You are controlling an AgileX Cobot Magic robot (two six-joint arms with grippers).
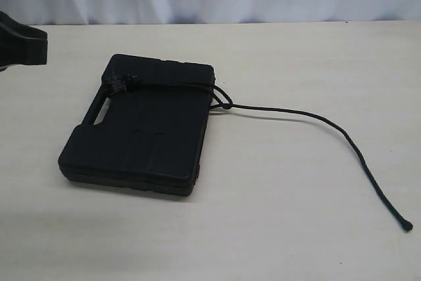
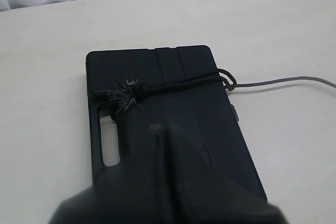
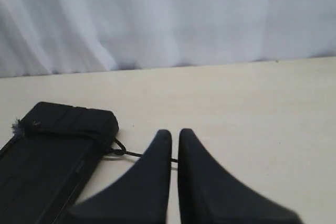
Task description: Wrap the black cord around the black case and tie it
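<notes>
Black cord [image 1: 276, 109], looped round black case [image 1: 141, 129], lies apart from both closed fingers [image 3: 149, 182].

Cord [image 1: 296, 114] lies across case [image 1: 141, 139]; its tail trails right.

The case [image 1: 141, 129] lies flat on the counter [image 1: 283, 228], matte black, with its handle cutout to the left. The cord [image 1: 283, 110] crosses its far end, frayed tuft near the handle, looped at the right edge. The free tail trails right, slack.
</notes>
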